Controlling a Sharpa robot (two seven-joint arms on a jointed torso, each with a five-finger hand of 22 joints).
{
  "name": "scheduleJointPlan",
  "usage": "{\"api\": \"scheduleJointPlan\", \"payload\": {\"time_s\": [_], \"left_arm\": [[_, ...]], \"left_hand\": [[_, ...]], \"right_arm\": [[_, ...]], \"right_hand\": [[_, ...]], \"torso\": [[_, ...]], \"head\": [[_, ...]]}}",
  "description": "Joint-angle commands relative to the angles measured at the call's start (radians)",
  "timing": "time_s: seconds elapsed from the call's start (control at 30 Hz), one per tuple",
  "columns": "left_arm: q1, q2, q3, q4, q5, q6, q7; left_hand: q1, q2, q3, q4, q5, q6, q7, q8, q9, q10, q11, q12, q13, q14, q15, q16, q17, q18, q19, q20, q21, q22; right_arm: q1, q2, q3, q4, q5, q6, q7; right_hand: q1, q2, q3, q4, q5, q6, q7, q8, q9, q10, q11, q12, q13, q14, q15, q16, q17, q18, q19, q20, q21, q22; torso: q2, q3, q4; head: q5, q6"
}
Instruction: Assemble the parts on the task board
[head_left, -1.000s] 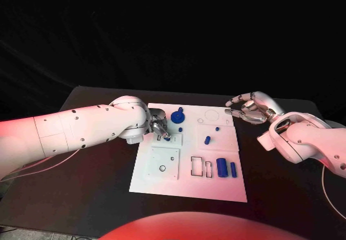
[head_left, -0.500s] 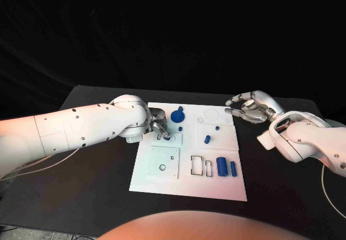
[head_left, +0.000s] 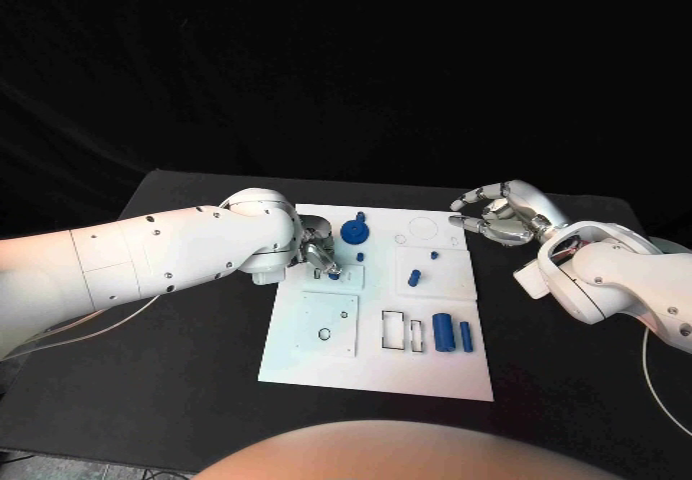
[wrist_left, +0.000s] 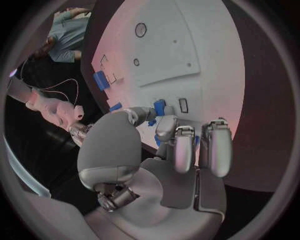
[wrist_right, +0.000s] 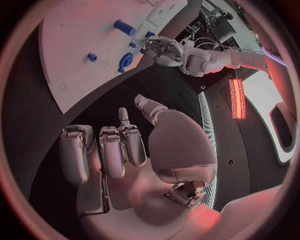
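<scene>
— Two hands; what does each hold?
— The left hand (head_left: 317, 250) pinches a small blue part (wrist_left: 160, 107) over the task board (head_left: 378, 372), at its left side; the right hand (head_left: 493, 218) hangs off the board's far right corner, fingers curled, holding nothing.

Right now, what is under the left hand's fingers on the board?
The left hand holds its fingers above the task board, around a small blue part. They pinch it, and what lies beneath it is covered.

One task board (head_left: 378, 362) — two hands (head_left: 320, 252), several blue parts (head_left: 444, 332).
</scene>
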Motion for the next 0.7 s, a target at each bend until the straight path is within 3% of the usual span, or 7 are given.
{"api": "scheduleJointPlan", "payload": {"time_s": [0.03, 0.43, 0.7], "left_arm": [[-0.003, 0.008, -0.002, -0.002, 0.002, 0.027, -0.001], [-0.003, 0.017, -0.002, -0.012, 0.005, 0.034, -0.002], [-0.003, 0.018, -0.003, -0.014, 0.007, 0.039, -0.002]], "left_hand": [[-0.015, 0.003, 0.158, -0.169, -0.004, 0.016, -0.021, 0.006, 0.003, 0.005, -0.001, 0.004, 0.005, 0.102, -0.007, 0.003, 0.263, -0.016, 0.010, -0.002, 0.006, 0.037], [-0.038, 0.005, 0.117, -0.147, -0.010, 0.016, -0.027, 0.001, 0.008, 0.008, -0.006, 0.008, 0.010, 0.102, -0.011, 0.003, 0.263, -0.016, 0.010, -0.006, 0.005, 0.037], [-0.070, 0.006, 0.021, -0.098, -0.016, 0.032, -0.033, -0.017, 0.005, 0.007, -0.010, 0.012, 0.015, 0.102, -0.015, 0.003, 0.263, -0.017, 0.012, -0.010, 0.003, 0.039]], "right_arm": [[-0.001, 0.000, 0.000, 0.002, -0.002, 0.010, 0.001], [-0.001, -0.002, 0.000, 0.005, -0.002, 0.010, 0.001], [-0.001, -0.002, 0.000, 0.005, -0.002, 0.009, 0.001]], "right_hand": [[-0.005, 0.000, 0.000, 0.005, 0.006, -0.005, -0.002, 0.004, 0.001, 0.029, -0.004, 0.000, 0.167, 0.104, -0.004, 0.004, 0.264, 0.016, 0.062, -0.002, -0.001, 0.206], [-0.005, 0.001, 0.000, 0.007, 0.012, -0.005, -0.002, 0.006, 0.002, 0.028, -0.005, -0.001, 0.166, 0.104, -0.005, 0.004, 0.264, 0.016, 0.062, -0.002, -0.002, 0.206], [-0.005, 0.000, 0.000, 0.008, 0.013, -0.005, -0.002, 0.007, 0.003, 0.027, -0.005, -0.002, 0.165, 0.104, -0.005, 0.004, 0.264, 0.016, 0.061, -0.003, -0.004, 0.204]], "torso": [[0.000, -0.0001, -0.0006], [0.000, 0.0002, 0.0002], [-0.001, -0.0001, 0.0003]], "head": [[-0.001, -0.001], [-0.004, -0.003], [-0.005, -0.004]]}}
